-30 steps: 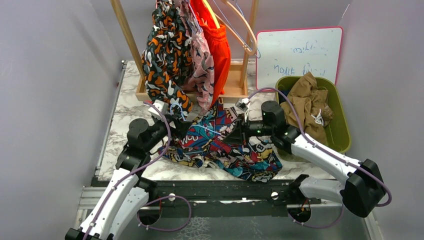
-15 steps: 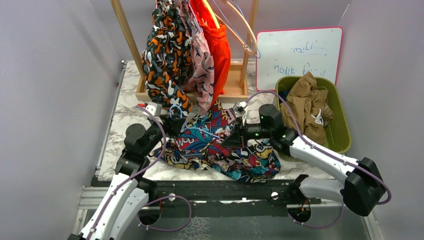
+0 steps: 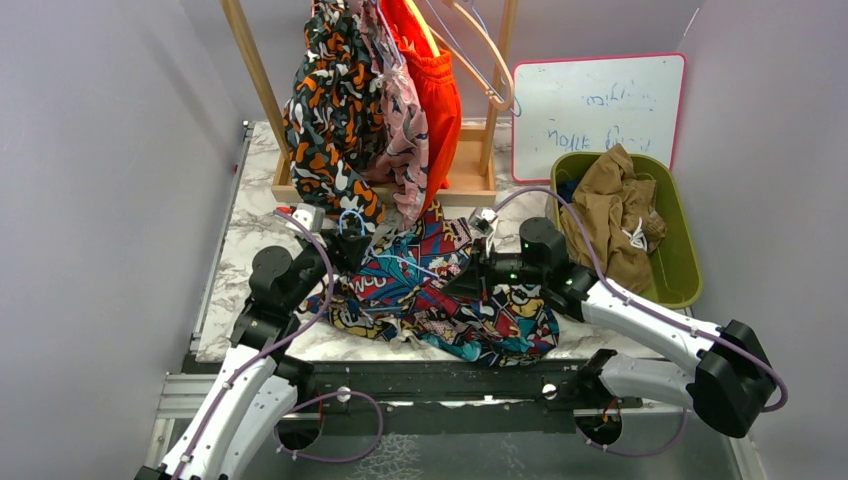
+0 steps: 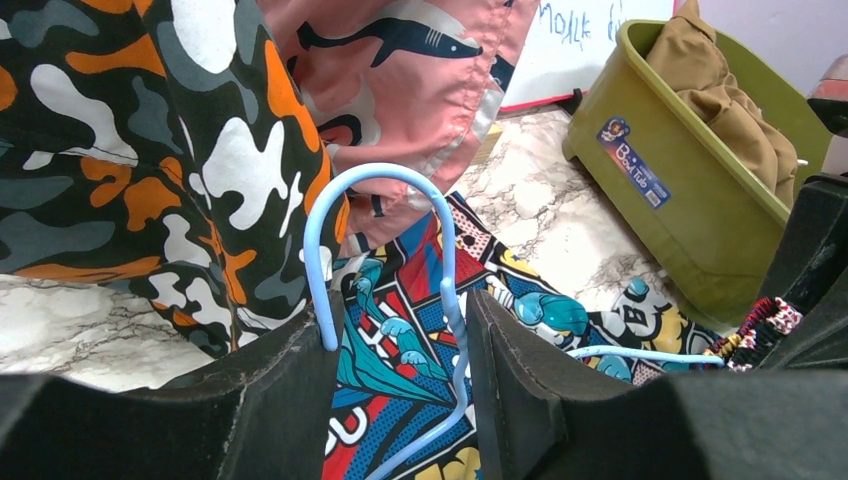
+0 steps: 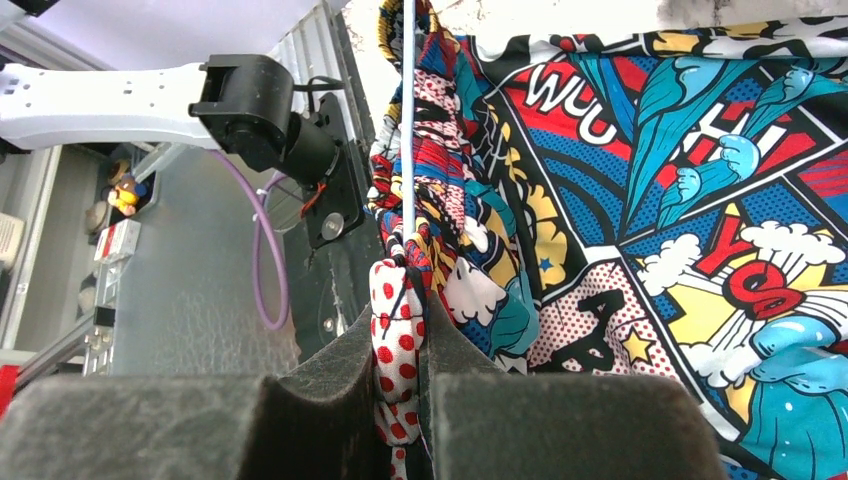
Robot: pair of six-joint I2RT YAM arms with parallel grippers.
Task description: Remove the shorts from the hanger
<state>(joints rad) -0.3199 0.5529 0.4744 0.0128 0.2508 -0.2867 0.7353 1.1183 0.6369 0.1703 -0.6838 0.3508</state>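
Your left gripper (image 4: 396, 335) sits near the worktop's left edge, its jaws part open around the light-blue hanger (image 4: 380, 170) by the hook. The comic-print shorts (image 3: 440, 290) lie spread along the middle of the near edge, with the hanger's wire running along their waistband. Your right gripper (image 5: 400, 335) is clamped tight on that bunched waistband. At the right edge, tan shorts (image 3: 612, 205) fill the green tub (image 3: 685, 255).

A green tub (image 3: 683, 262) stood at the right of the marble surface (image 3: 242, 222); a pink-framed whiteboard (image 3: 598, 110) leaned behind it, beside a wooden rack (image 3: 256, 75).
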